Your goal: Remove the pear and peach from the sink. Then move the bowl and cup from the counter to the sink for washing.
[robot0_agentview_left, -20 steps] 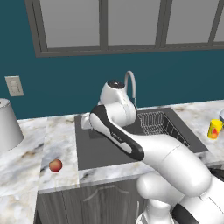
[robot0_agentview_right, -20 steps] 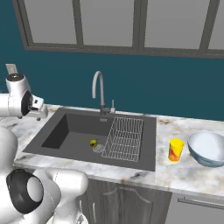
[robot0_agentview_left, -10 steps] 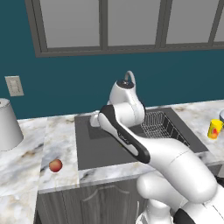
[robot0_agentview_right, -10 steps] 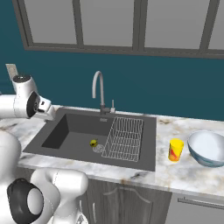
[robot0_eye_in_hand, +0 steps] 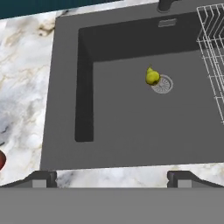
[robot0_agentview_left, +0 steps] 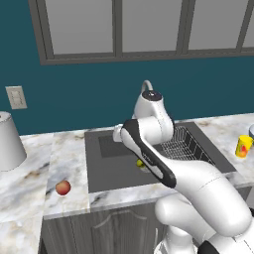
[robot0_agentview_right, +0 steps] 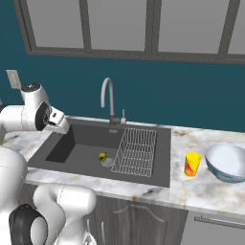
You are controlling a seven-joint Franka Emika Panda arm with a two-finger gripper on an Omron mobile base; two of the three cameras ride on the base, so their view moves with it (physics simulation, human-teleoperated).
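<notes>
Gripper (robot0_eye_in_hand: pixel 112 177) hangs high over the front-left part of the sink (robot0_eye_in_hand: pixel 131 127), looking down into it; jaws spread wide, nothing between the tips, so empty and prob. set up for a reach down. In right base view the hand (robot0_agentview_right: pixel 56 120) sits above the sink's left rim. Pear (robot0_eye_in_hand: pixel 152 77) lies on the basin floor, touching the edge of the round drain (robot0_eye_in_hand: pixel 162 84), prob. rolled to the low spot; same fruit seen at (robot0_agentview_right: pixel 102 156), just left of the wire rack (robot0_agentview_right: pixel 136 150). Peach (robot0_agentview_left: pixel 62 187) is already out, resting on the counter (robot0_agentview_left: pixel 30 183) left of the sink, well apart from the grey-white paper towel roll so it won't get knocked. Judgement: first fruit done, pear is next; gripper is offset from it, so needs to travel across and down before closing. Small round fruit on a smooth floor, could roll off the drain lip if nudged. Cup (robot0_agentview_right: pixel 192 164) and bowl (robot0_agentview_right: pixel 228 161) wait on the counter right of the sink, side by side, near but not touching, untouched. Faucet (robot0_agentview_right: pixel 109 98) stands behind the basin, clear of the path.
</notes>
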